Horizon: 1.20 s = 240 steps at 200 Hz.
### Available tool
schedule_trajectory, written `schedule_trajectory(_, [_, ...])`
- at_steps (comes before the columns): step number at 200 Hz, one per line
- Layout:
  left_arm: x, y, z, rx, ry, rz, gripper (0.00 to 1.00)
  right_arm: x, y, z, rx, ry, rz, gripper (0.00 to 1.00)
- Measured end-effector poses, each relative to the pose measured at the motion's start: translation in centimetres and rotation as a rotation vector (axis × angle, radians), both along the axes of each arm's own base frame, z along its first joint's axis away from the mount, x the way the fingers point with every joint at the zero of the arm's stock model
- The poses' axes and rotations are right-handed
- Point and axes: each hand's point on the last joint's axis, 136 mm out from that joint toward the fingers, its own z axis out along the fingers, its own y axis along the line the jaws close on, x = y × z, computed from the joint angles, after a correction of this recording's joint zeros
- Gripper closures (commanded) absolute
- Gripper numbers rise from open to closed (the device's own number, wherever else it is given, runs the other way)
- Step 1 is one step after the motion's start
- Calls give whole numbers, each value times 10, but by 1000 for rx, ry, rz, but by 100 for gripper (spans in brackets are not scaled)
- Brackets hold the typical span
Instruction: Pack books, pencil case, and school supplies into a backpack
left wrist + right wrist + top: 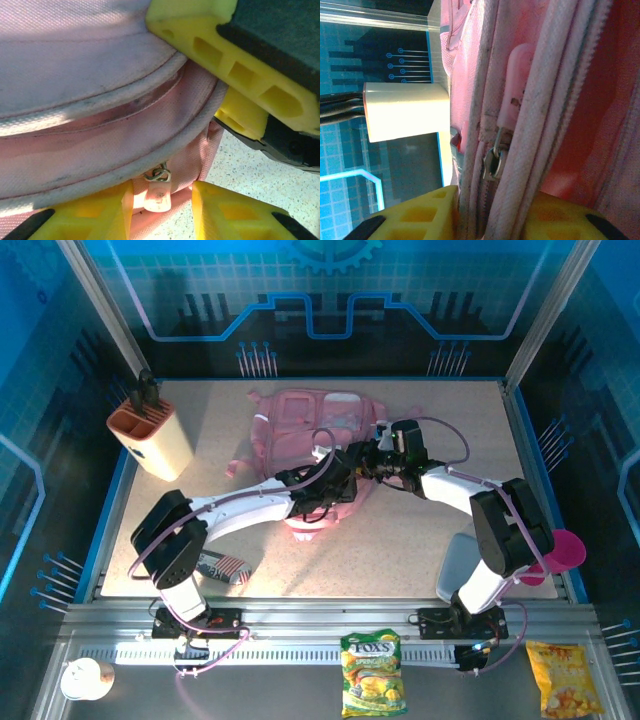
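The pink backpack [305,420] lies at the middle back of the table. My left gripper [340,486] is at its near end. In the left wrist view its yellow fingers [100,215] stand open on either side of a pale zipper pull [159,194] without touching it. My right gripper [376,462] reaches in from the right and is shut on the backpack's piped zipper edge [490,200], just below a metal slider [492,161]. The striped pencil case [222,567] lies near the left arm's base. A pale blue book [458,562] lies flat under the right arm.
A beige holder with an orange top [150,435] stands at the back left with dark items in it. A pink round object [565,550] sits at the right edge. Two snack packets [372,672] [563,677] and a white cup [82,678] rest on the front rail.
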Motion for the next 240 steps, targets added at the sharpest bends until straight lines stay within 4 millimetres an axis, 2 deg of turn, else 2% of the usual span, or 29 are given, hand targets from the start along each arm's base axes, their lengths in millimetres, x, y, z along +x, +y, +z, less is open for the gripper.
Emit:
schedule_trajectory(38, [2, 1, -7, 35, 9, 4, 80, 0, 0, 0, 0, 0, 0, 68])
schedule_trajectory(63, [3, 2, -6, 42, 3, 10, 84, 0, 0, 0, 0, 0, 0, 68])
schedule_trajectory(94, [2, 4, -1, 36, -8, 14, 84, 0, 0, 0, 0, -1, 0, 68])
schedule_trajectory(146, [-9, 25, -2, 43, -10, 48, 82, 0, 0, 0, 0, -1, 0, 68])
schedule_trajectory(154, [-11, 28, -4, 44, -5, 54, 79, 0, 0, 0, 0, -1, 0, 68])
schedule_trajectory(176, [-15, 34, -10, 57, 4, 60, 62, 0, 0, 0, 0, 0, 0, 68])
schedule_trajectory(195, [-15, 34, -10, 69, -1, 43, 57, 0, 0, 0, 0, 0, 0, 68])
schedule_trajectory(211, [-14, 33, -9, 80, -5, 32, 57, 0, 0, 0, 0, 0, 0, 68])
schedule_trajectory(229, [-12, 31, -10, 98, -9, 15, 68, 0, 0, 0, 0, -1, -1, 68])
schedule_trajectory(240, [-12, 31, -11, 117, -11, 1, 71, 0, 0, 0, 0, 0, -1, 68])
